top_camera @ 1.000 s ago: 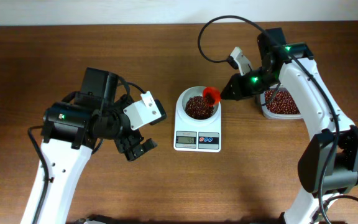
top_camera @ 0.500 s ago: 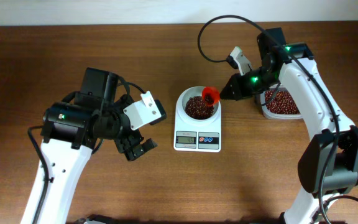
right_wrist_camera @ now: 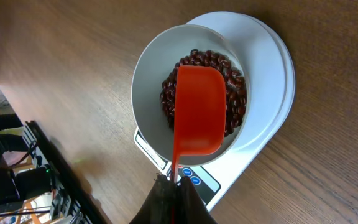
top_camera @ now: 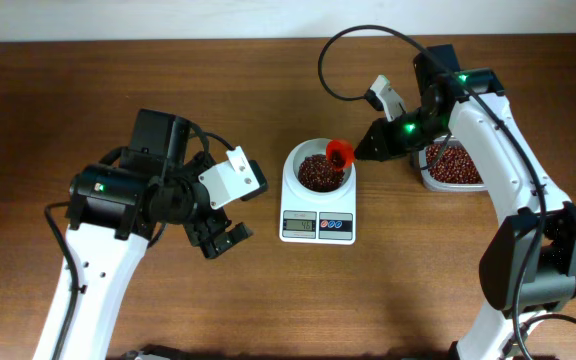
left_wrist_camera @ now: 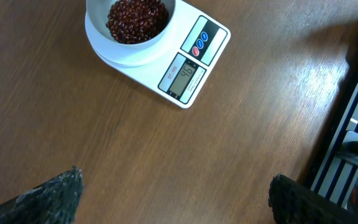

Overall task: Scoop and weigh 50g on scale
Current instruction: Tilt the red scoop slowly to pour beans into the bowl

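**A:** What do we see first?

**B:** The brown wooden desk (top_camera: pixel 58 90) fills the overhead view. The 2 white and black arms come next. The left arm (top_camera: pixel 98 200) bends over the near left part of the desk, and the right arm (top_camera: pixel 498 130) reaches in from the right.

**A:** And where do we find the scale (top_camera: pixel 318 218)?

**B:** It stands mid-desk between the 2 arms, with its display (left_wrist_camera: pixel 183 76) on its near side. Well off to its right, we see the clear tub (top_camera: pixel 455 168) of red-brown beans, partly hidden under the right arm.

**A:** What do we make of the jaws?

**B:** The left jaws are spread wide and hold nothing. They hang over bare desk to the near left of the scale, and only their 2 dark tips show in the left wrist view. The right jaws are clamped tight on the thin handle of the red scoop (right_wrist_camera: pixel 197 112).

**A:** Where does the scoop sit?

**B:** Its head hangs over the right side of the white bowl (top_camera: pixel 296 160) on top of the scale, above the beans (left_wrist_camera: pixel 135 18) piled inside. We cannot tell whether it touches them.

**A:** Anything smaller?

**B:** We see a red button (left_wrist_camera: pixel 196 51) and 2 blue buttons (left_wrist_camera: pixel 203 37) beside the display. We cannot read its digits for sure.
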`<state>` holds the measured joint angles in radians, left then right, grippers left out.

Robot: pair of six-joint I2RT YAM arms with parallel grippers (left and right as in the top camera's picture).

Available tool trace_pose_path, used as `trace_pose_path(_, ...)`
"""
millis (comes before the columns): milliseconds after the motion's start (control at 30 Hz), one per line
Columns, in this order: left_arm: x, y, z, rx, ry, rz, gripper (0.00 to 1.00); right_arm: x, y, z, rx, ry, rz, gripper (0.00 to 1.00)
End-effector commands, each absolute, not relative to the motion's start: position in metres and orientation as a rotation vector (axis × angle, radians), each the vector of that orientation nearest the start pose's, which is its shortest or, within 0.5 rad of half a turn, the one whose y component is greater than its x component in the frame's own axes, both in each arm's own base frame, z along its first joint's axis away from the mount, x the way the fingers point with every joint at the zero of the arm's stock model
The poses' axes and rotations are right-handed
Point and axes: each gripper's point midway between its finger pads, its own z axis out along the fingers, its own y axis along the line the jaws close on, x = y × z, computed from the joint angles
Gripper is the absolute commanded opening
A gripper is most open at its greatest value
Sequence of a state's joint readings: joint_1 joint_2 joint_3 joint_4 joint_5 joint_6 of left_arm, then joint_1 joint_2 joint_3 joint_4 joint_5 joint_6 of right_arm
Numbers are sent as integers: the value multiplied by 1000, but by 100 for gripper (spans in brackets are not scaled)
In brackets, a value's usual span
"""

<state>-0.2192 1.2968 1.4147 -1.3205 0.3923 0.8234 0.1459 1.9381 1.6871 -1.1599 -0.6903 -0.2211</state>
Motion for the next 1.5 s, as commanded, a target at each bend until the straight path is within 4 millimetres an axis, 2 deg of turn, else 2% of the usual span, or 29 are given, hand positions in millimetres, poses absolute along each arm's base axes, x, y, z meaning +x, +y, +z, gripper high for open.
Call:
trace_pose_path(0, 245, -121, 241, 1410, 2240, -352, 99, 374, 183, 185, -771, 2545, 1105, 4)
trace_pose_path(100, 245, -121, 241, 1410, 2240, -352, 99, 381, 157, 161, -530, 2771, 876, 4)
trace_pose_path(400, 245, -121, 241, 1410, 2240, -352, 99, 380, 165, 167, -554, 2734, 950, 4)
trace_pose_path(467, 245, -121, 241, 1409, 2240, -352, 99, 370, 190, 192, -789, 2502, 1184, 4)
trace_pose_path(500, 245, -121, 241, 1410, 2240, -352, 99, 370, 190, 193, -811, 2476, 1190, 4)
trace_pose_path(600, 245, -121, 241, 1409, 2240, -352, 99, 377, 167, 166, -608, 2715, 978, 4)
trace_pose_path(1467, 245, -121, 241, 1410, 2240, -352, 99, 377, 167, 166, -609, 2712, 983, 4)
